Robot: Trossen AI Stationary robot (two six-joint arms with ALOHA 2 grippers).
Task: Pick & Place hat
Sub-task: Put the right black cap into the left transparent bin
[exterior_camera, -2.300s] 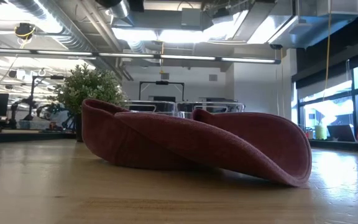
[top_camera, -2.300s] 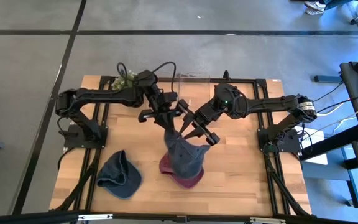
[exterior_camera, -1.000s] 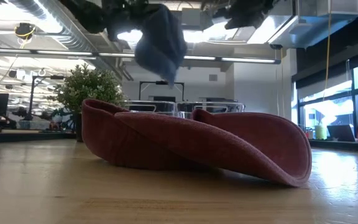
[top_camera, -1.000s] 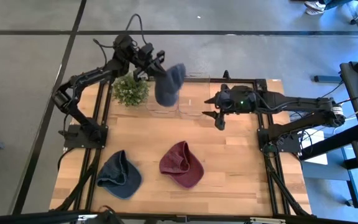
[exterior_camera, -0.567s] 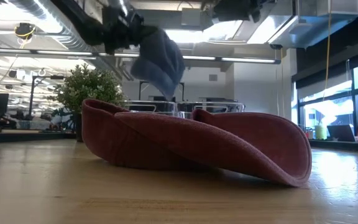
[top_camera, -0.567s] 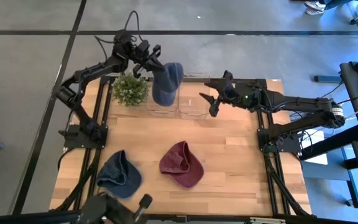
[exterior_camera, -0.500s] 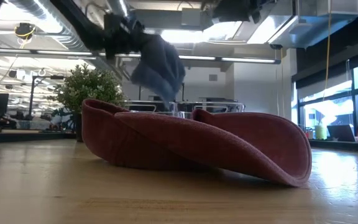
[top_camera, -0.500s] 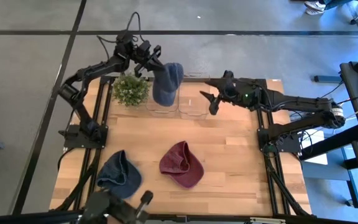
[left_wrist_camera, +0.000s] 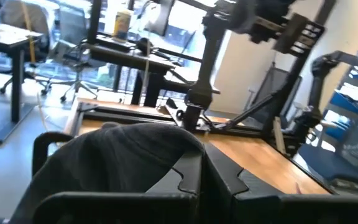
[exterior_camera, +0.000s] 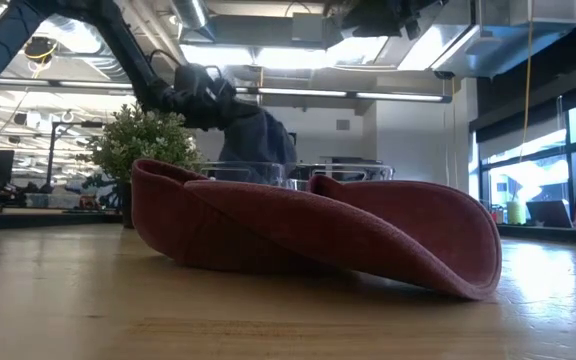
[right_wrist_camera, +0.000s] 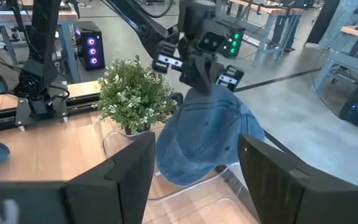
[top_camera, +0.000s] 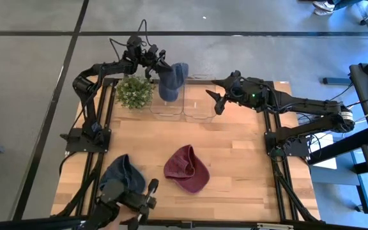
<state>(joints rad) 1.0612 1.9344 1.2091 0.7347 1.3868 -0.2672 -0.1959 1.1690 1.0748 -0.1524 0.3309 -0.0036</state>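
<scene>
Release is best delayed until the blue hat (top_camera: pixel 173 80), clamped by the left gripper (top_camera: pixel 153 61), is centred over the far clear bin (top_camera: pixel 167 106).

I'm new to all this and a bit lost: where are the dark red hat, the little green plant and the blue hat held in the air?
Dark red fabric hat (top_camera: pixel 185 167): high view, middle of its crown.
Small green potted plant (top_camera: pixel 133 93): high view, its leaves.
Blue denim hat (right_wrist_camera: pixel 207 140): right wrist view, hanging crown.
</scene>
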